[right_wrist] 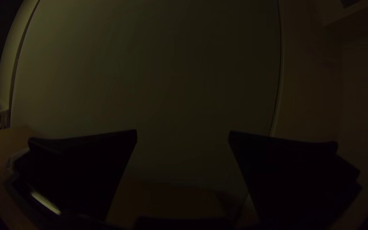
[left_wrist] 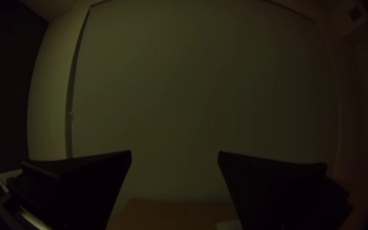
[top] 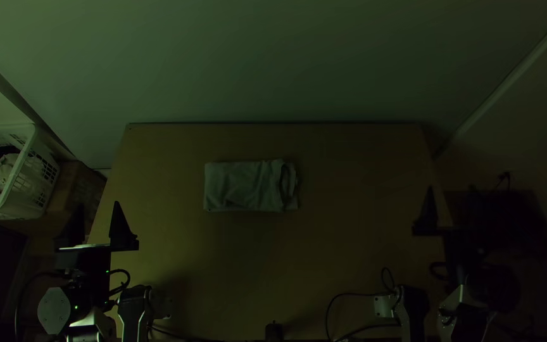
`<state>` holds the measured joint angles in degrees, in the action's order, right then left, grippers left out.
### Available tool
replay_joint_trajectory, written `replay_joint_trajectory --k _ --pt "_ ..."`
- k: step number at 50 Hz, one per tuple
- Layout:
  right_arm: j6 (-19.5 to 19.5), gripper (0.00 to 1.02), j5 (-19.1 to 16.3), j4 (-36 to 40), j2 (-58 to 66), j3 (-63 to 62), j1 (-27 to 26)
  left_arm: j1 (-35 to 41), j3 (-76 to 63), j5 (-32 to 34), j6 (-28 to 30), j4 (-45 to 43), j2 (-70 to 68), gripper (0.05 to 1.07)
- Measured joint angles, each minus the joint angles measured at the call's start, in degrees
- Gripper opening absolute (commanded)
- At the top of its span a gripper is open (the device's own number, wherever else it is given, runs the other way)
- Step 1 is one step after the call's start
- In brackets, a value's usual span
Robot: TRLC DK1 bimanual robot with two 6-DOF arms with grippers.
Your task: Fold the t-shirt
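The t-shirt [top: 242, 185] lies on the wooden table [top: 349, 266], a little past the middle toward the far edge and on the left arm's side. It is folded into a compact rectangle, its long axis running across the table from one arm's side to the other. The end facing the left arm is fairly straight; the end facing the right arm is looser, with layers curling and a strip of cloth jutting beyond them. In this dim light I can't be sure whether that strip is a sleeve or a hem.

The left gripper [top: 98, 204] is the nearer one, over the table's left side, with the shirt across from it toward the middle and slightly farther out. The right gripper [right_wrist: 183, 132] is over the opposite side, well apart from the cloth but facing its untidy end. Both arms are drawn back near their bases, fingers pointing at the far wall rather than down at the shirt. Both pairs of jaws are released and spread wide, with nothing between them.

I judge the folding all but finished. Any touch-up would probably suit the right arm, reaching inward and tipping down to flatten the loose end; dragging it could open the layers.
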<state>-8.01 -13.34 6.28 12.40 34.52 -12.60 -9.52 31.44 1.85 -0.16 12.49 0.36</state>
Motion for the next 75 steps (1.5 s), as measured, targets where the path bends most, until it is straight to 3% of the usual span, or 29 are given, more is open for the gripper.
replay_joint_trajectory --k 6,24,33,39,50,56,75 --pt "-0.44 0.99 -0.02 -1.07 -4.24 -4.55 0.20 -1.38 -3.32 -1.86 0.00 -1.18 -0.02 1.03" --pt "-0.61 0.98 0.04 -2.86 -12.11 -18.64 -1.09 -4.74 -21.40 -4.04 0.68 -18.51 -0.04 1.03" --pt "-0.59 0.98 2.73 -10.25 -12.20 -27.71 -2.43 -4.74 -28.22 -4.04 0.66 -22.45 -0.04 1.03" --pt "0.52 0.98 5.01 -14.51 -12.22 -33.07 -2.58 -4.74 -28.76 -4.04 0.66 -21.38 -0.20 1.03" --pt "4.81 0.98 6.14 -8.17 -12.37 -33.38 -2.67 -4.57 -28.76 -3.78 0.63 -13.62 -0.35 1.03" --pt "5.01 0.98 9.09 -7.61 -12.37 -33.38 -3.26 -4.57 -28.76 -3.78 0.61 -13.62 -0.37 1.03" --pt "5.01 0.98 9.49 -7.48 -12.37 -33.38 -3.28 -4.57 -28.76 -3.78 0.61 -13.62 -0.37 1.03"
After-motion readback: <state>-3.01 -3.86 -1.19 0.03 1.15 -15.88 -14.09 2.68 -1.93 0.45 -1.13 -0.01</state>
